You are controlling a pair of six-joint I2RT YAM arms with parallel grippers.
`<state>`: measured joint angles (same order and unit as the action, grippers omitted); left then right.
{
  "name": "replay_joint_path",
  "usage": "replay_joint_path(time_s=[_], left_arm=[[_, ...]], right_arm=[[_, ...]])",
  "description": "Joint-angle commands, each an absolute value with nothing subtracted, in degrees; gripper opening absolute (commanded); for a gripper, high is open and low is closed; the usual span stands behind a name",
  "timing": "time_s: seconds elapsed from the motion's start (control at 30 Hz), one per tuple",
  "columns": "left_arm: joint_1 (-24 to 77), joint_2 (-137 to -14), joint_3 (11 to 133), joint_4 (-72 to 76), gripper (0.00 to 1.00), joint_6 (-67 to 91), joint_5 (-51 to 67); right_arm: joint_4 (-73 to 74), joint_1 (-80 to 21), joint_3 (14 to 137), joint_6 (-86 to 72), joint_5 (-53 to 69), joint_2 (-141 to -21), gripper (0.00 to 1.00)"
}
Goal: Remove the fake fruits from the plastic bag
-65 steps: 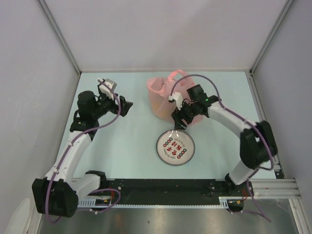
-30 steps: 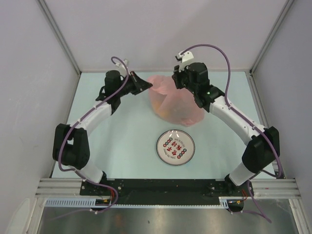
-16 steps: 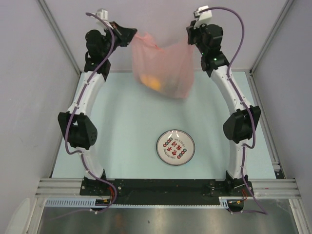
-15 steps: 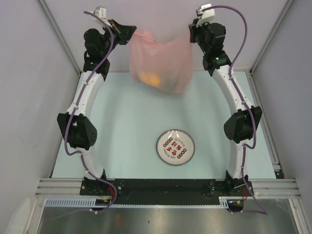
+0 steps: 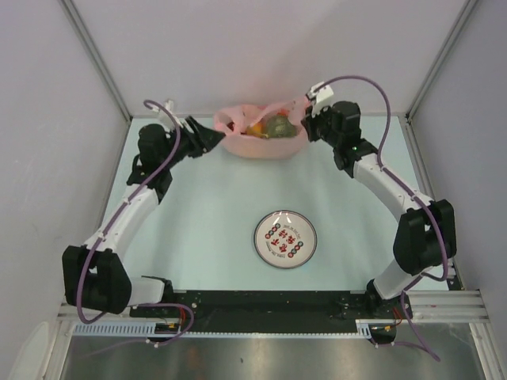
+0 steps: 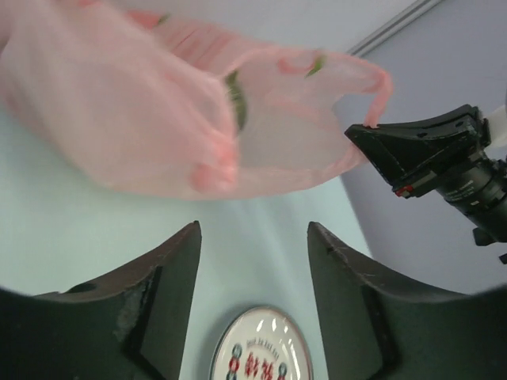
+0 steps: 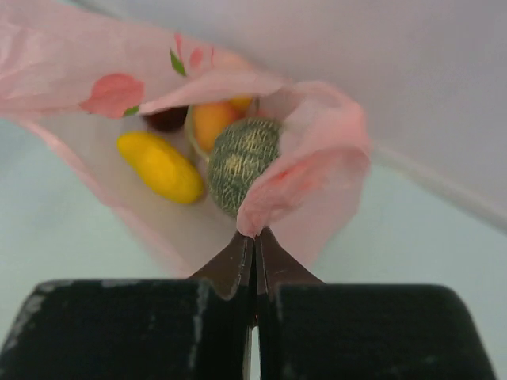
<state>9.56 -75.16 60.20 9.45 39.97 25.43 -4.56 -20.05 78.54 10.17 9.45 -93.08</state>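
The pink plastic bag hangs over the table's far middle, its mouth open upward. Inside it show the fake fruits: a netted green melon, a yellow oval, an orange ball and a dark red piece. My right gripper is shut on a fold of the bag's rim at its right side. My left gripper is open just left of the bag, with nothing between its fingers. The bag hangs blurred in front of it.
A round white plate with red-black print sits near the table's middle, nearer than the bag, and shows between the left fingers. Grey walls and metal rails enclose the table on three sides.
The bag, held high between both grippers, has come lower. My left gripper has let go of it and opened. My right gripper still grips the rim.
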Motion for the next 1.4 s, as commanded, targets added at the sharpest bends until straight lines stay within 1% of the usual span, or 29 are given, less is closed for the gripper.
replay_joint_path(time_s=[0.0,0.07,0.1,0.17,0.2,0.27,0.3,0.43,0.5,0.57,0.73,0.93,1.0,1.03,1.07,1.13,1.17,1.23,1.27,1.3,1.33,1.37], left_arm=[[9.67,-69.27,53.63,4.76,0.69,34.12,24.08],[9.67,-66.8,53.26,3.35,0.8,26.13,24.34],[9.75,-66.01,53.78,2.73,0.87,19.23,24.69],[10.37,-63.73,54.49,0.88,0.89,12.43,25.14],[10.72,-63.11,55.71,0.44,0.95,5.78,25.14],[12.47,-62.41,57.3,-2.54,0.97,0.11,25.22],[13.18,-62.4,59.39,-3.07,0.98,-6.52,26.53],[20.1,-65.03,66.25,-11.66,0.97,-24.66,31.28],[22.23,-67.75,69.59,-17.82,0.92,-31.25,32.17],[25.22,-68.9,70.05,-18.98,0.88,-33.3,31.99],[31.71,-72.76,66.63,-18.28,0.84,-39.81,27.69],[34.1,-79.35,66.97,-15.83,0.8,-40.96,21.01],[34.1,-82.78,68.28,-14.95,0.75,-41.74,18.56],[34.28,-83.66,68.9,-13.55,0.7,-41.66,17.41],[34.36,-84.89,69.78,-13.71,0.57,-41.66,16.62],[34.37,-87.27,73.55,-13.89,0.47,-41.05,14.25],[34.28,-87.8,74.61,-13.8,0.4,-40.96,13.19],[34.19,-88.86,76.46,-13.1,0.33,-41.04,10.2],[34.02,-89.03,76.99,-13.1,0.23,-41.39,9.76],[33.58,-88.95,77.08,-13.1,0.16,-41.31,9.58],[33.4,-88.77,77.08,-13.1,0.08,-41.22,9.58],[33.22,-88.42,77.08,-13.18,0.05,-40.61,9.84]], right_arm=[[-3.25,-20.13,70.15,8.26,10.9,-87.64,0.0],[-2.21,-20.48,67.86,7.74,10.9,-85.44,0.0],[-1.85,-20.39,67.42,7.39,10.9,-84.65,0.0],[-0.89,-20.21,66.45,6.51,11.25,-83.33,0.0],[-0.62,-20.3,66.18,6.42,11.51,-82.19,0.0],[-0.27,-20.3,65.57,6.33,11.95,-81.04,0.0],[-0.26,-20.22,64.96,6.24,12.04,-80.34,0.01],[-0.26,-19.95,63.9,5.36,12.04,-79.37,0.01],[-0.53,-19.6,63.72,4.84,12.13,-79.19,0.01],[-1.23,-19.6,63.37,4.66,12.22,-78.75,0.02],[-1.67,-19.25,61.97,4.92,12.22,-77.61,0.02],[-1.58,-18.55,60.47,4.92,12.39,-75.94,0.03],[-1.93,-18.28,59.86,4.92,12.39,-75.76,0.03],[-1.85,-18.28,59.85,4.92,12.48,-75.76,0.03],[-2.02,-18.28,59.77,5.01,12.39,-75.76,0.03],[-2.2,-18.11,59.77,5.18,12.13,-75.76,0.03],[-2.55,-18.11,59.85,5.36,12.22,-75.76,0.03],[-2.99,-18.11,59.85,5.27,11.95,-76.02,0.04],[-3.08,-18.11,59.85,5.19,11.95,-76.03,0.04],[-3.16,-18.11,59.85,5.19,12.13,-76.11,0.04],[-3.16,-18.02,59.77,5.19,12.13,-76.29,0.04],[-3.16,-18.02,59.77,5.27,12.13,-76.38,0.04]])
